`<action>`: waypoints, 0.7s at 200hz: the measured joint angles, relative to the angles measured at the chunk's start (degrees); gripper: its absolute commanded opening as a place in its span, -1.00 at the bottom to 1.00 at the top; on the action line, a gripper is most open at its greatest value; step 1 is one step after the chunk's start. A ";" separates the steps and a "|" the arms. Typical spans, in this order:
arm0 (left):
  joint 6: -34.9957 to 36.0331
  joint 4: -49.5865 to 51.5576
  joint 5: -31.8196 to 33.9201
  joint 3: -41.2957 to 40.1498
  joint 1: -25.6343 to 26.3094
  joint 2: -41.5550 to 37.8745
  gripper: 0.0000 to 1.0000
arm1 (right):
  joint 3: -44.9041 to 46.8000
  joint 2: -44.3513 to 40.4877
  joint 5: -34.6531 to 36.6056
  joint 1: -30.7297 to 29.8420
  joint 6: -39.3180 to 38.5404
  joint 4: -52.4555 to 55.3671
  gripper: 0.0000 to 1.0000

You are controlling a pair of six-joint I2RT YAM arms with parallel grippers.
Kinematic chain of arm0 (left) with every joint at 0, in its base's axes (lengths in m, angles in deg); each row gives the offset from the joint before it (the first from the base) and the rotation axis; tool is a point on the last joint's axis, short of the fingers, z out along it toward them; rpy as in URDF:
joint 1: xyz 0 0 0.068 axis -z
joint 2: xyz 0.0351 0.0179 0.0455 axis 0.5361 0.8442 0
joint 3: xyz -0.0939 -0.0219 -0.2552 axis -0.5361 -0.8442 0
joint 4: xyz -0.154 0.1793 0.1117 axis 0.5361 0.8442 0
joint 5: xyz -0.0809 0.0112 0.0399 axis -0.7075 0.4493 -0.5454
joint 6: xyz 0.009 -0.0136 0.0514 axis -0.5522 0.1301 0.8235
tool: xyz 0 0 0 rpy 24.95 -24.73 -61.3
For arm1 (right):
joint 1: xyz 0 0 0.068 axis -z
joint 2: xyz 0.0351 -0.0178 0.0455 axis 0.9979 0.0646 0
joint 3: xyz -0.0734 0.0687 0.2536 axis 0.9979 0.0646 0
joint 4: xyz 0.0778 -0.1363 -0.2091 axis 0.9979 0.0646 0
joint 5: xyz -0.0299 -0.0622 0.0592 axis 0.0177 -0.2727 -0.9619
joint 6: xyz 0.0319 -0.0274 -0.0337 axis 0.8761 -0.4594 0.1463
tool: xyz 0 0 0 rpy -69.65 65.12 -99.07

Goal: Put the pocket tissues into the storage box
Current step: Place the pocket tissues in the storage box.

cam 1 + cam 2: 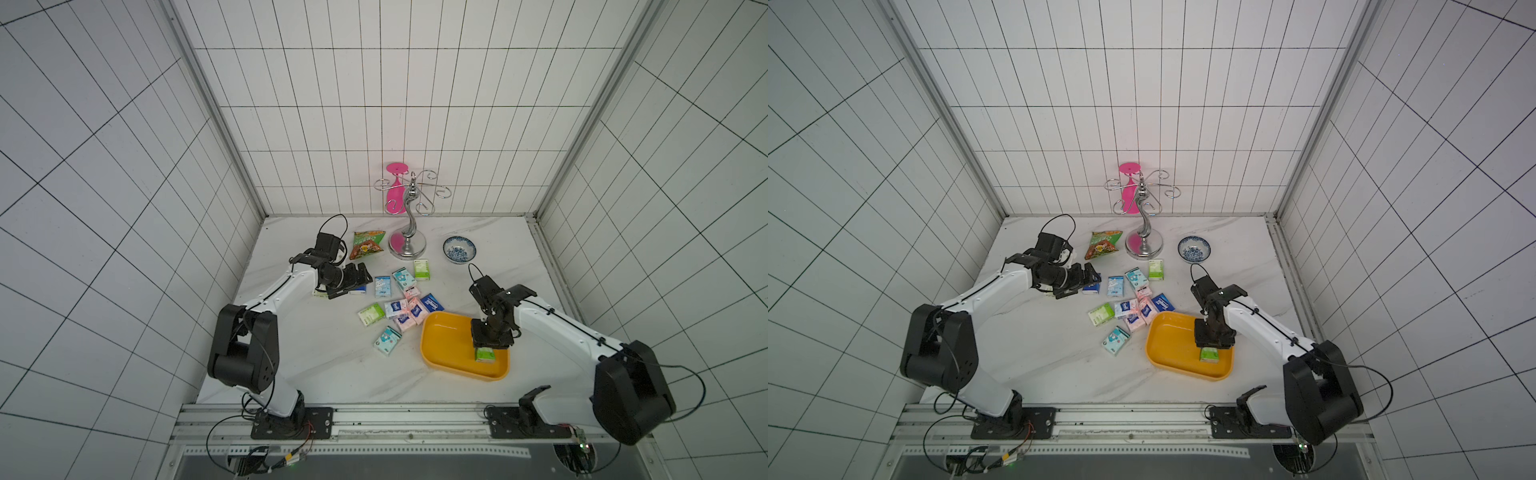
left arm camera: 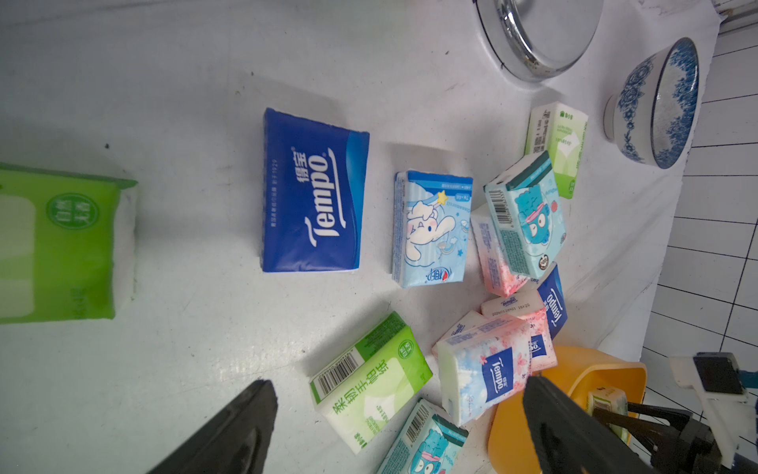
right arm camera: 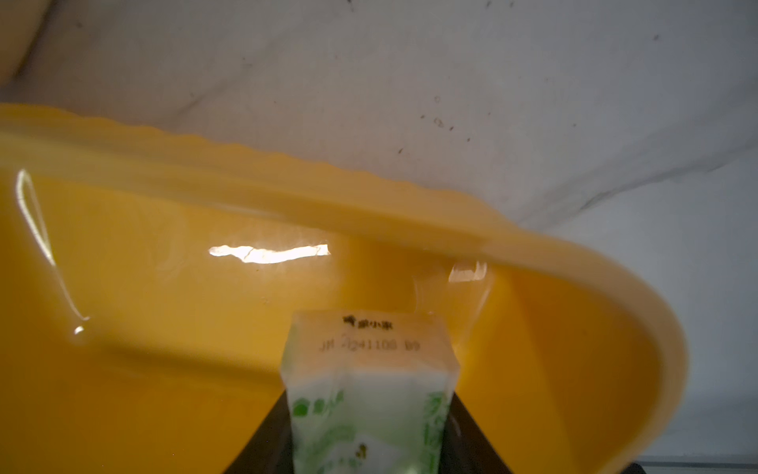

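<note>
The yellow-orange storage box [image 1: 446, 343] [image 1: 1169, 338] lies at the front right of the table. My right gripper [image 1: 487, 347] [image 3: 369, 435] points down inside the box, opening around a green-white packet of pocket tissues [image 1: 485, 354] [image 3: 369, 381] near the box floor. Several more pocket tissues [image 1: 405, 307] [image 1: 1133, 307] lie loose on the table left of and behind the box. My left gripper [image 1: 353, 282] [image 2: 398, 385] hangs open over the pile's left end, beside a dark blue packet [image 2: 313, 193], with nothing between its fingers. A green packet [image 2: 61, 246] lies partly under that arm.
At the back stand a green-orange snack bag [image 1: 365, 245], a chrome cup stand [image 1: 409, 241] with a pink glass [image 1: 395, 189] hanging on it, and a blue-white bowl [image 1: 459, 249]. Tiled walls close in the table on three sides.
</note>
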State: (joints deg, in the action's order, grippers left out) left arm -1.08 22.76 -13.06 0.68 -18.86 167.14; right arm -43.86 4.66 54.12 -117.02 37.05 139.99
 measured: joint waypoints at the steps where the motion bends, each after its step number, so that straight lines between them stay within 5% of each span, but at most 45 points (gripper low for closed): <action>1: -0.02 0.00 0.00 0.00 0.00 0.00 0.95 | -0.02 0.13 0.04 0.07 -0.04 -0.07 -0.06; 140: 0.20 0.09 0.72 -0.02 0.00 -0.02 0.95 | -12.28 18.91 5.75 14.73 -14.73 -7.67 0.18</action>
State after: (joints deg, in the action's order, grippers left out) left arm -0.88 22.85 -12.34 0.66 -18.86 167.12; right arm -56.14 23.56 59.87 -102.28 22.32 132.31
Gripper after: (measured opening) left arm 0.973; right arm 0.589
